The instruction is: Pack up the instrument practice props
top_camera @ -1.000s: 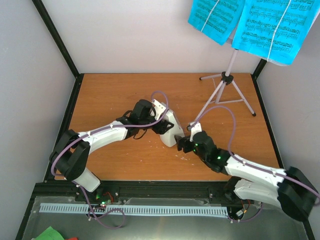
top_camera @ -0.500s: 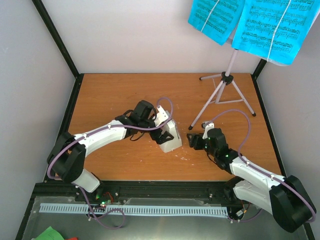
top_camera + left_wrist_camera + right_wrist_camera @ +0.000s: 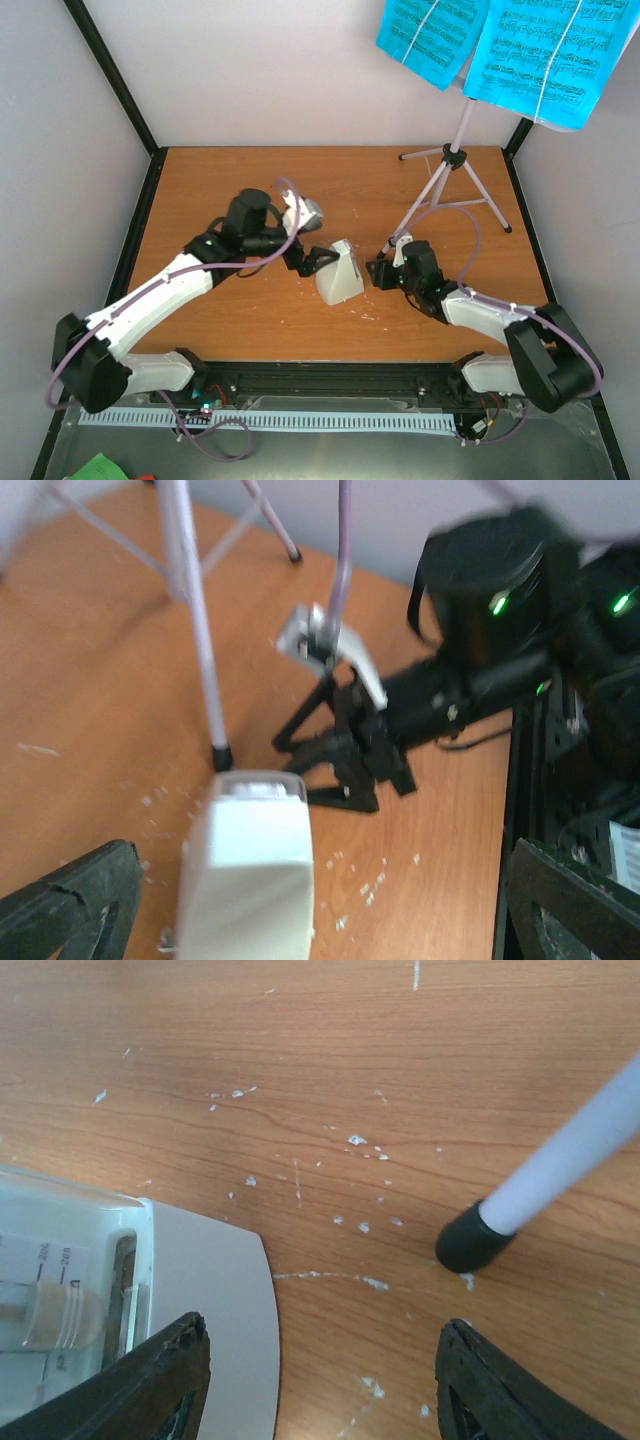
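From above, we see the white metronome [image 3: 340,275] on the table [image 3: 220,180] between both grippers. The left gripper [image 3: 308,258] is just beside it, the right gripper [image 3: 377,272] slightly apart.

At our left wrist, it sits between wide, empty jaws.

At our right wrist, half-open jaws straddle bare wood, with the metronome to their left and the music stand foot [image 3: 468,1240] to their right.

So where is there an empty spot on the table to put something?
Bare: the far left corner of the table, behind the left arm, and the near strip in front of the metronome. Crowded: the middle, where the left gripper, metronome, right gripper and music stand foot bunch together.
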{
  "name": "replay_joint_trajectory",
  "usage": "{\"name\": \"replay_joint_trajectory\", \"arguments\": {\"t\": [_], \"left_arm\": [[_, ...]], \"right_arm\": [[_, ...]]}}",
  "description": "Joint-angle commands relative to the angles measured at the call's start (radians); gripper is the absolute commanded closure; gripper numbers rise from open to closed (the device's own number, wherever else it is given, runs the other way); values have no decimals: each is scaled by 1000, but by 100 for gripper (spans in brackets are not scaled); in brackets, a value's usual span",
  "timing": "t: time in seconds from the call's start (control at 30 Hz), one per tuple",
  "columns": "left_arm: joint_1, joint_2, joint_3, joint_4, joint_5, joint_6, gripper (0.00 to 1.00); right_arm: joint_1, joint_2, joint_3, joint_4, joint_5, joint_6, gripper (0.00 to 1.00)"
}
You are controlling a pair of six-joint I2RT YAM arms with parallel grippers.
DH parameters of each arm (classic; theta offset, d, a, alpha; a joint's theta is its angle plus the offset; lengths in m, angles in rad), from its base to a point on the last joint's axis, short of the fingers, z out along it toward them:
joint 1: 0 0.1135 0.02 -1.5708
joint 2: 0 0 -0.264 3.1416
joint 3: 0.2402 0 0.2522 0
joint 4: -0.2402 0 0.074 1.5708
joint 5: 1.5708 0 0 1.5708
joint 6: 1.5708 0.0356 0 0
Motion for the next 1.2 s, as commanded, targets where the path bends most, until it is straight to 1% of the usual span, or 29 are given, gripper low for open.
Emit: {"name": "replay_joint_trajectory", "arguments": {"t": [0.0, 0.07, 0.13, 0.27, 0.37, 0.5, 0.63, 0.8, 0.97, 1.17], "left_arm": [[147, -70, 39, 81, 28, -83, 1], [232, -80, 41, 100, 54, -113, 1], [281, -90, 47, 128, 44, -123, 1], [317, -110, 46, 178, 2, -139, 1], [330, -105, 45, 184, -13, -152, 1], [334, -109, 25, 192, -49, -168, 0], [334, -130, -13, 208, -124, -159, 1], [334, -141, -61, 240, -139, -144, 1], [334, -157, -84, 243, -168, -116, 0], [334, -192, -116, 259, -235, -101, 0]], "right_arm": [[67, 82, 53, 33, 16, -143, 39], [142, 111, 81, 20, 9, -167, 40], [227, 130, 100, 35, -5, -173, 40], [378, 189, 147, 93, -26, -133, 40], [450, 257, 209, 128, -31, -110, 40], [465, 290, 232, 158, -14, -107, 40], [465, 284, 240, 118, -10, -147, 41], [465, 336, 290, 116, -74, -204, 44], [478, 459, 407, 132, -183, -256, 53], [544, 614, 598, 131, -200, -250, 54]]}}
